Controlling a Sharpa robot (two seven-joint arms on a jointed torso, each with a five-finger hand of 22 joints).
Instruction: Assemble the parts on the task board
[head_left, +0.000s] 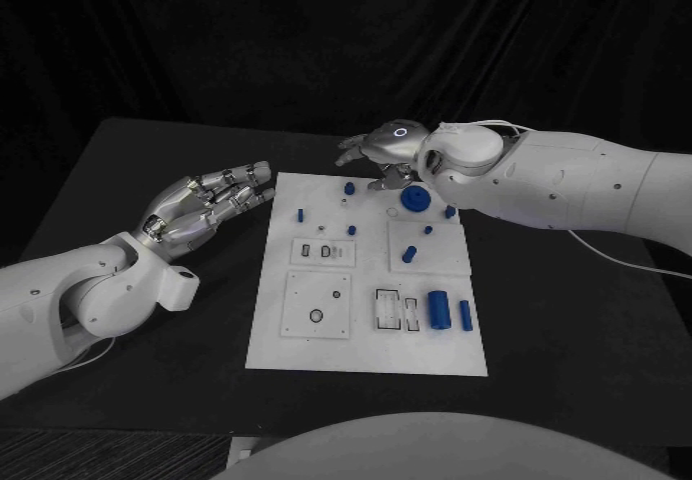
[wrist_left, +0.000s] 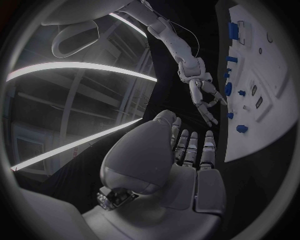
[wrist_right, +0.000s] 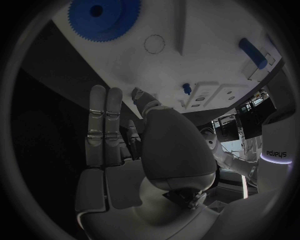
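Right robot hand (head_left: 387, 150) hovers empty, fingers apart, over the task board's (head_left: 289, 345) far edge; blue gear (head_left: 415, 198) lies just beside it, nearer you. Left robot hand (head_left: 209, 205) open, farther off.

Task board (head_left: 368, 335): smooth matt white plate. Gear (head_left: 415, 198) and pegs (head_left: 438, 308): matt blue plastic look. Both hands, left hand (head_left: 202, 205) and right hand (head_left: 378, 148): glossy silver metal look. Table (head_left: 144, 180): matt black.
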